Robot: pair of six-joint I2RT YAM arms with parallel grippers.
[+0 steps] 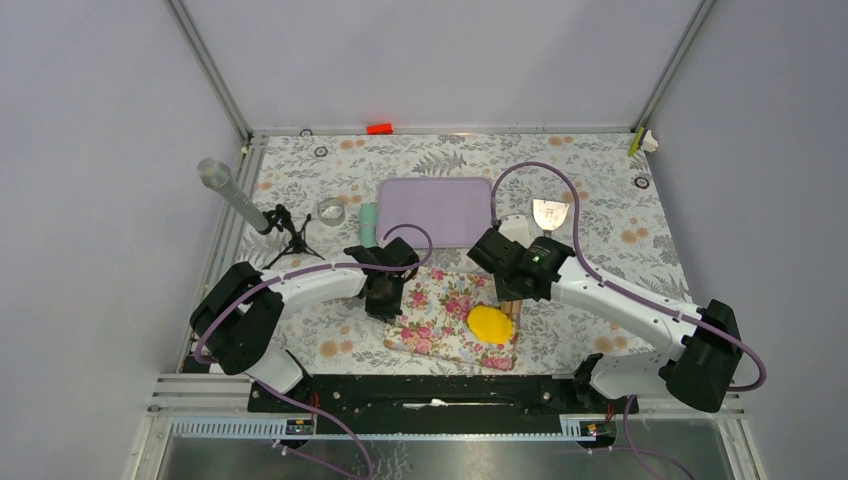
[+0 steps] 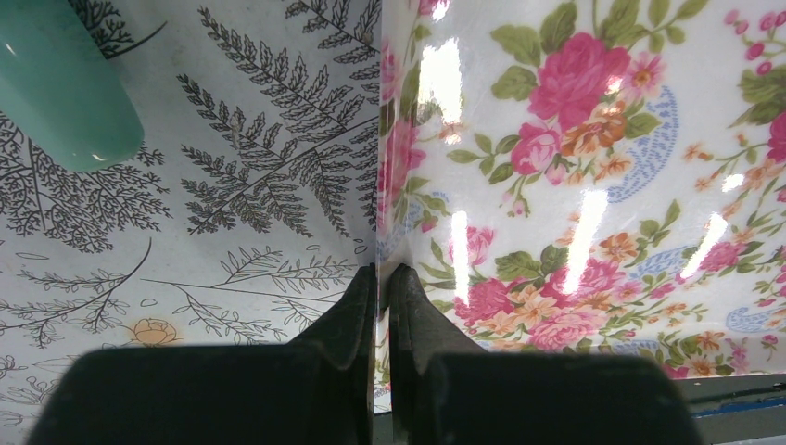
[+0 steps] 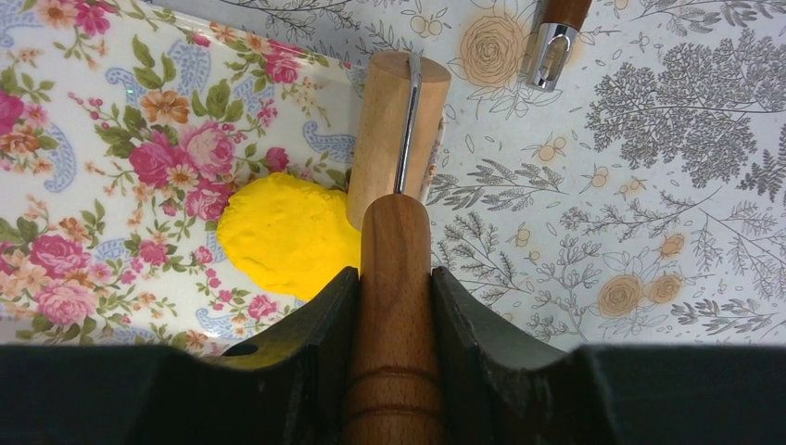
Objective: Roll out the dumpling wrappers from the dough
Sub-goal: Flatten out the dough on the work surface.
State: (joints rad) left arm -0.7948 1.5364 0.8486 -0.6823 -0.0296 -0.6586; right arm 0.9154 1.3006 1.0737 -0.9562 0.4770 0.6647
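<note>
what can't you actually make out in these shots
- Top view: the rolling pin is mostly hidden under the right end effector.
- Right wrist view: the dough's near edge sits behind a finger; the wooden-handled tool is cut by the top edge.
- Left wrist view: beside the floral mat, the teal object is cut by the frame corner.

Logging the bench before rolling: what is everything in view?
glossy floral plastic mat: one, pink-white, table centre.
soft dough lump: one, yellow, on the mat's right part.
wooden roller: one, tan, at the dough's right edge.
rectangular tray: one, lilac, behind the mat.
smooth cylinder: one, teal, left of tray.
round ring: one, clear, left of cylinder.
metal scraper: one, silver, right of tray.
tube on tripod: one, grey, far left.
left hand: one, black, shut on the mat's edge.
right hand: one, black, shut on the roller's handle.
</note>
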